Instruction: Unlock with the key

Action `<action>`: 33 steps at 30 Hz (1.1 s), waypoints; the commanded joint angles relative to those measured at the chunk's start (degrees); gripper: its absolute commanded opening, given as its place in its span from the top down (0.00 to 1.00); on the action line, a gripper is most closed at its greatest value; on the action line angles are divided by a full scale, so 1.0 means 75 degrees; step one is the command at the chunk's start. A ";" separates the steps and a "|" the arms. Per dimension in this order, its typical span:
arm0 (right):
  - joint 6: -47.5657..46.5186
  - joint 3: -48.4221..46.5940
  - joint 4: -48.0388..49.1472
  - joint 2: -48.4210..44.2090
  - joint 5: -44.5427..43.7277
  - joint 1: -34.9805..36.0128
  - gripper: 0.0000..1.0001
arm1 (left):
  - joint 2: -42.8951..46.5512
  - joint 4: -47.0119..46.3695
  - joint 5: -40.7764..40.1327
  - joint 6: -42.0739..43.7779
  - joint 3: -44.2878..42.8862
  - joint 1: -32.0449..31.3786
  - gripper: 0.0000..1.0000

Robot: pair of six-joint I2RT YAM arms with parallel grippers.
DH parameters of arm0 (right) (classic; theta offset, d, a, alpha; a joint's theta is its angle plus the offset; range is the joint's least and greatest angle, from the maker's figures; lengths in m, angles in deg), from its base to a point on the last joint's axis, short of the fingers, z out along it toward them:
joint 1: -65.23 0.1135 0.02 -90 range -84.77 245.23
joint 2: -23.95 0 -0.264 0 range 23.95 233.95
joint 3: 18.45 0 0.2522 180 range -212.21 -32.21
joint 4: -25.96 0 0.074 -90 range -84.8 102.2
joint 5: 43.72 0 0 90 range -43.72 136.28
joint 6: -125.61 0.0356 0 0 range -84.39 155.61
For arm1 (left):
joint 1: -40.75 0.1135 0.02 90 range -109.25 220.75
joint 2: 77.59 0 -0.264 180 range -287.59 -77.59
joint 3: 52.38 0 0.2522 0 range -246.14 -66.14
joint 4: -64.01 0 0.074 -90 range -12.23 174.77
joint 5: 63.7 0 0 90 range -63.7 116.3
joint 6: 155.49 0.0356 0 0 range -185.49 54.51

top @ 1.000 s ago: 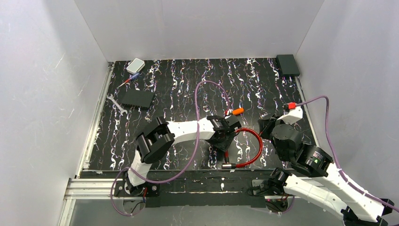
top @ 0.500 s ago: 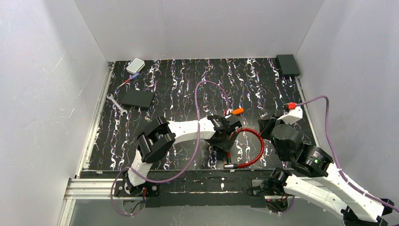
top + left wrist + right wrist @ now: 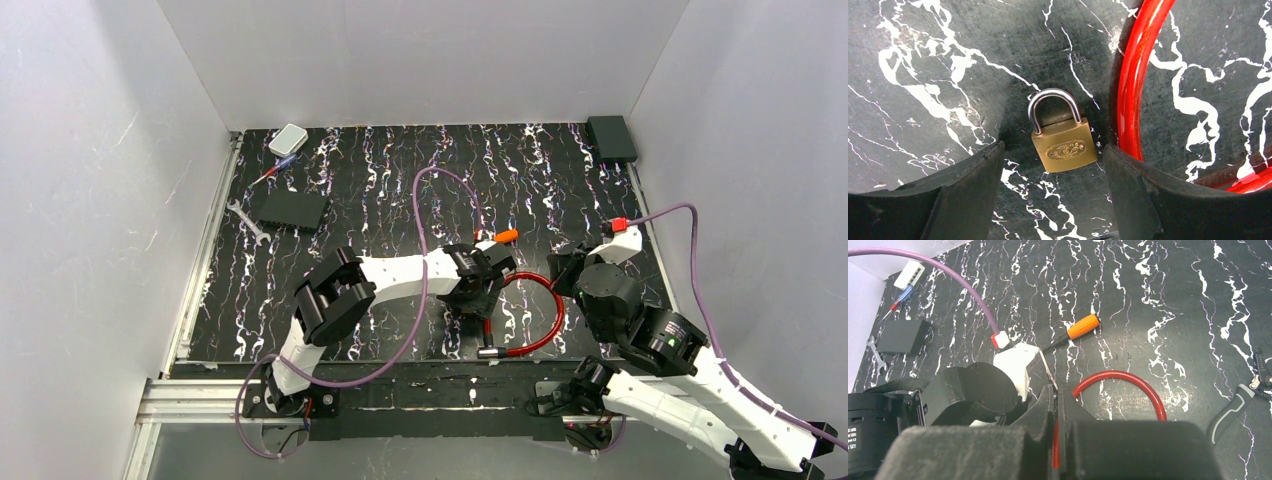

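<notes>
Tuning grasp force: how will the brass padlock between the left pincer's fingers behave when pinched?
Likely heavy for its size: the padlock looks solid brass. Lying flat on the table, it probably won't roll, but smooth sides may slip. Its shackle looks closed, so probably rigid.

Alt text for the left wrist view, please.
A small brass padlock lies flat on the black marbled table between the open fingers of the left tool. A red cable curves past just to its right.

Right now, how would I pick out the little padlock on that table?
Find the big red loop near the front edge of the table. Just left of it, inside the open left gripper, lies the padlock. It has a brass body and a silver shackle, and is the only gold-coloured thing there.
</notes>
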 commanded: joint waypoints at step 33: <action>-0.0071 0.0020 0.0443 0.0136 0.0059 -0.0004 0.99 | -0.0658 0.0482 -0.0337 -0.0868 -0.0442 0.0015 0.41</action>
